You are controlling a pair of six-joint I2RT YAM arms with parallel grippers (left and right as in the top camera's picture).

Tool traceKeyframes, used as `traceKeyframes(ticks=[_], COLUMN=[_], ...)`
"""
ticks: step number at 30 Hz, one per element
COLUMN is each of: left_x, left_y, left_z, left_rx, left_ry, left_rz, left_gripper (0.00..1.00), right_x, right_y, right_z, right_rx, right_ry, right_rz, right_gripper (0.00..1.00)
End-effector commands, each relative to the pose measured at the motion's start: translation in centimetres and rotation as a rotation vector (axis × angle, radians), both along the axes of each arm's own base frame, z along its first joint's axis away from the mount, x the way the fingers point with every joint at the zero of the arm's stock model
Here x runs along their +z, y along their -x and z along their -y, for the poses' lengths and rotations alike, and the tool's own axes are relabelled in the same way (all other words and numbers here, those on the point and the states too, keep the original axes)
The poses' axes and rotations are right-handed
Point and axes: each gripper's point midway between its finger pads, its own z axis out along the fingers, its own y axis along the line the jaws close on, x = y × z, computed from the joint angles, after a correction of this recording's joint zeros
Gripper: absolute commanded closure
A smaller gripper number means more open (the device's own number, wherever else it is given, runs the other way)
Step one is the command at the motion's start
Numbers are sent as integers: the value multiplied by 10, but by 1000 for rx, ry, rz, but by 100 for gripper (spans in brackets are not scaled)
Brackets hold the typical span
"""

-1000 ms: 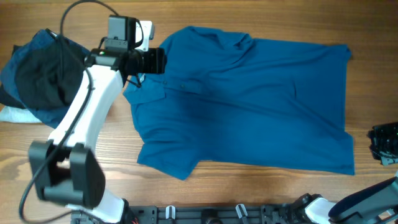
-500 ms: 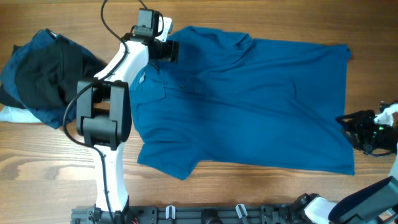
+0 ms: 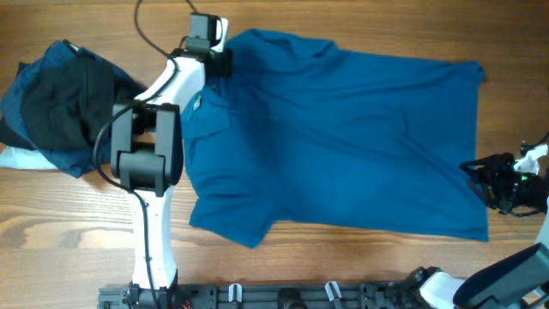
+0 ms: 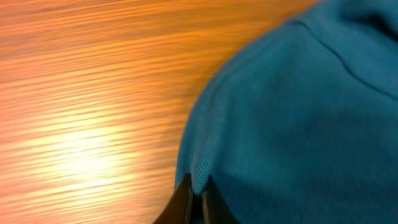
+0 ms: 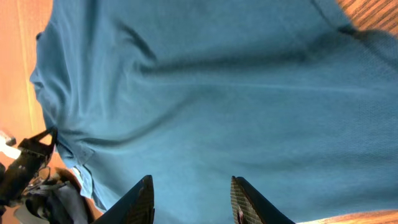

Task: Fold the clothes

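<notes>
The clothes are one blue polo shirt (image 3: 343, 146) lying spread across the wooden table, its collar toward the left. My left gripper (image 3: 223, 63) is at the shirt's upper left edge. In the left wrist view this gripper (image 4: 196, 190) is shut, with a small fold of the shirt's edge (image 4: 200, 167) pinched between its tips. My right gripper (image 3: 473, 170) sits at the shirt's right hem, low on that side. Seen from the right wrist, it (image 5: 194, 188) stands part open well above the blue fabric (image 5: 205, 93), with nothing gripped.
A heap of dark and navy garments (image 3: 53, 103) lies at the table's left end, with a bit of white cloth (image 3: 17, 158) under it. A black rail with fittings (image 3: 292, 296) runs along the front edge. Bare wood (image 4: 87, 93) lies left of the pinched edge.
The left gripper has come down and shut on the shirt's upper left edge. The right gripper came in from the right to the hem, then held still.
</notes>
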Motion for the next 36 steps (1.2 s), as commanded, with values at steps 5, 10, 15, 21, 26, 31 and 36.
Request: traceKeyframes(ticks=[5, 10, 15, 21, 26, 31, 36], left_x=[-39, -16, 69, 208, 275, 294, 283], left_y=[6, 4, 1, 53, 118, 161, 178], left_z=[-113, -103, -99, -92, -89, -88, -78], left_rx=[400, 319, 276, 249, 243, 246, 230], left_ry=[189, 170, 163, 195, 204, 200, 195], left_rz=[-117, -95, 14, 108, 108, 68, -12], left_gripper=[86, 25, 6, 3, 3, 3, 3], right_x=[9, 8, -3, -49, -85, -119, -140], right_y=[-5, -6, -20, -46, -85, -121, -130], right_z=[0, 1, -14, -3, 4, -5, -22], right_rx=[-5, 41, 153, 60, 57, 142, 193], right_ry=[2, 36, 89, 250, 312, 354, 343], right_rz=[33, 55, 88, 6, 17, 88, 89], right_gripper=[59, 53, 46, 54, 44, 33, 52])
